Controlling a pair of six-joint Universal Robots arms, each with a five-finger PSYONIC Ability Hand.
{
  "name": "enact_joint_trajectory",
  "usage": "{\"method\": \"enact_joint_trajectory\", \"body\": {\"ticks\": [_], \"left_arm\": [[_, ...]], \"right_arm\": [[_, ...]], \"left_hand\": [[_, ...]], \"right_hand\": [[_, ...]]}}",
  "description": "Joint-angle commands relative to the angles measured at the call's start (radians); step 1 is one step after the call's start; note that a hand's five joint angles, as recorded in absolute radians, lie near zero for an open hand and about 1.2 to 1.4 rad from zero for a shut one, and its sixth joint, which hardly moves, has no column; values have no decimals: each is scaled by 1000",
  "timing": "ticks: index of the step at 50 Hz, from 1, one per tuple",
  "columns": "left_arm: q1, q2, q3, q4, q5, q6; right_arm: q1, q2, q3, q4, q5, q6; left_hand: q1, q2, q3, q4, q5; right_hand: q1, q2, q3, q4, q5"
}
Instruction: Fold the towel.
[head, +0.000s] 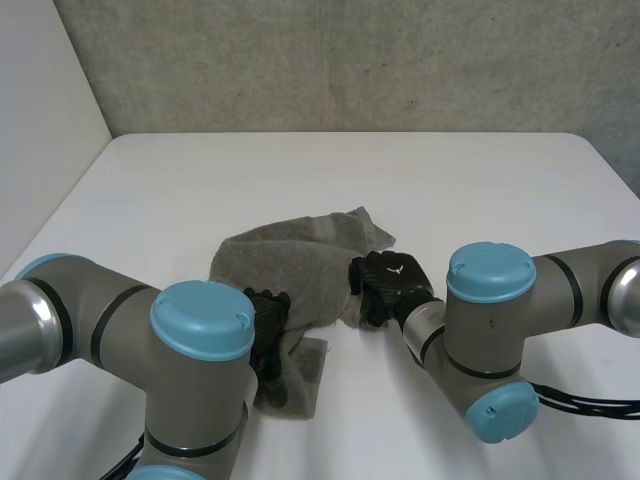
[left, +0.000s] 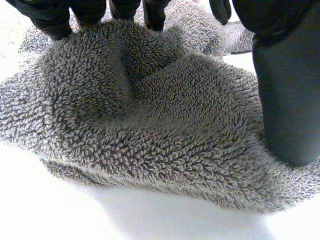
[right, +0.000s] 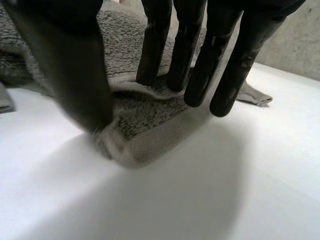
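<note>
Gathering the grey terry towel (head: 300, 265) from two sides at once, judged a set-up for lifting one side and laying it over the other. Lies crumpled in the middle of the white table (head: 480, 190), with a flap trailing near-left below the left arm (head: 120, 320) and a corner poking out far-right. Held at its right edge by the right hand (head: 392, 285): hem ridge pinched between the thumb (right: 70, 70) on the near side and the straight fingers (right: 156, 50) pressing down from above, with the outer fingertips hanging just off the cloth over bare table. Gripped low, probably to keep the hem from slipping once raised. Touched on its near-left part by the open left hand (head: 268, 320) — fingertips (left: 85, 15) sunk into the pile on the far side of a raised hump, thumb planted on the cloth beside it, hump bunched between. Likely anchoring that side, though could equally be readying its own lift.
</note>
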Motion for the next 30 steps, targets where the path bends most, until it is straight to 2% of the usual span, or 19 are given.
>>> {"method": "enact_joint_trajectory", "body": {"ticks": [1, 6, 8, 9, 10, 12, 19, 22, 25, 27, 30], "left_arm": [[2, 6, 0, 0, 0, 0], [2, 11, 0, -2, 0, 0], [1, 12, -1, -3, 0, 0], [1, 14, -3, -3, 0, 0], [1, 14, -3, -3, 0, 0], [-1, 17, -4, -3, 0, 0], [-3, 20, -7, -3, 0, 0], [-3, 20, -7, -3, 2, 0], [-3, 17, -7, -3, 2, 0], [-3, 14, -7, -3, 3, 0], [-4, 8, -7, -2, 5, 0]], "right_arm": [[-3, 13, -6, -16, 8, -51], [-3, 29, -11, -13, 8, -53], [-3, 30, -11, -12, 9, -53], [-3, 30, -11, -12, 9, -53], [-1, 29, -11, -10, 11, -50], [-1, 29, -11, -8, 11, -48], [0, 24, -9, -4, 9, -45], [0, 24, -9, -4, 9, -45], [0, 29, -9, -4, 5, -47], [-1, 29, -9, -8, 2, -42], [-3, 29, -9, -10, -3, -41]], "left_hand": [[-44, -35, -27, -41, -198], [-44, -35, -27, -41, -198], [-44, -35, -27, -41, -198], [-44, -35, -27, -41, -198], [-44, -35, -27, -41, -198], [-44, -35, -27, -41, -198], [-44, -35, -27, -41, -198], [-44, -35, -27, -41, -198], [-44, -35, -27, -41, -198], [-41, -32, -24, -38, -195], [-24, -14, -6, -21, -177]], "right_hand": [[151, 158, 162, 160, 170], [116, 122, 126, 125, 135], [-30, -23, -20, -21, -11], [-31, -24, -20, -22, -12], [-147, -141, -137, -138, -128], [-192, -185, -181, -183, -173], [-225, -218, -214, -215, -206], [-190, -183, -179, -180, -171], [-52, -45, -41, -42, -33], [392, 399, 403, 402, 411], [487, 494, 498, 497, 506]]}}
